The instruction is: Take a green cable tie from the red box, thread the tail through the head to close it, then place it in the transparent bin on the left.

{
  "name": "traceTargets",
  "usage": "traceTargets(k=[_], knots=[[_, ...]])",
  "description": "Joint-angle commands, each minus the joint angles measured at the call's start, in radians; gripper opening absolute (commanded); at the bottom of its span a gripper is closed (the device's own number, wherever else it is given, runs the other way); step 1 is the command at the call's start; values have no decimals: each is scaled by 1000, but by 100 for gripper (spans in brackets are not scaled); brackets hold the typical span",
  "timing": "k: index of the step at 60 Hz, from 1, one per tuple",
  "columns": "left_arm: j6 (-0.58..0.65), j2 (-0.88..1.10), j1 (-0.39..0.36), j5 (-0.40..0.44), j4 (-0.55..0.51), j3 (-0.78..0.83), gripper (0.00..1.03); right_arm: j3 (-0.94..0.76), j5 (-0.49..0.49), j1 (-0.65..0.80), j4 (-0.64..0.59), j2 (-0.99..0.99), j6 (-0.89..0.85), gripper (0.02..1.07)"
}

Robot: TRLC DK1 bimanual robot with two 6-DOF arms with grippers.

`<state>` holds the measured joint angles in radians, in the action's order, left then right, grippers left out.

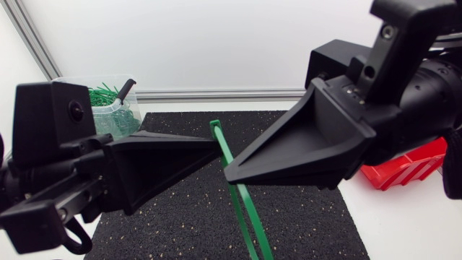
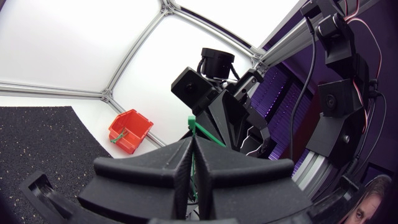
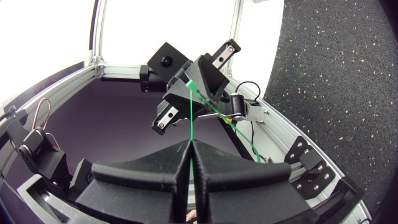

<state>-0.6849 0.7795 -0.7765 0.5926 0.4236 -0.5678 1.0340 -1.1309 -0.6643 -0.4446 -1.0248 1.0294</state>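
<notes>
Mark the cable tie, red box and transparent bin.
cable tie [image 1: 224, 155], head view, upper strap just under its head
red box [image 1: 408, 167], head view, front wall
transparent bin [image 1: 119, 121], head view, clear side wall

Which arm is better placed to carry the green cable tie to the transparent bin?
Likely left: the left gripper is shut on the green cable tie and the transparent bin sits beside that arm; the right gripper is farther off.

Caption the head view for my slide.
Left gripper and right gripper pinch a green cable tie over the black mat.
</notes>
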Motion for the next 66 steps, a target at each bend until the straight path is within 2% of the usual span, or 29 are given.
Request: traceTargets(k=[1, 33, 48, 66], knots=[[-25, 1, -1, -5, 18, -4, 4, -6, 6, 5, 14, 6, 34, 8], [-10, -3, -27, -5, 12, 2, 4, 3, 22, 9, 40, -18, 41, 8], [107, -19, -107, -106, -3, 13, 4, 55, 56, 9, 44, -70, 60, 8], [188, -51, -127, -163, -17, 26, 4, 77, 74, 12, 46, -92, 100, 8]])
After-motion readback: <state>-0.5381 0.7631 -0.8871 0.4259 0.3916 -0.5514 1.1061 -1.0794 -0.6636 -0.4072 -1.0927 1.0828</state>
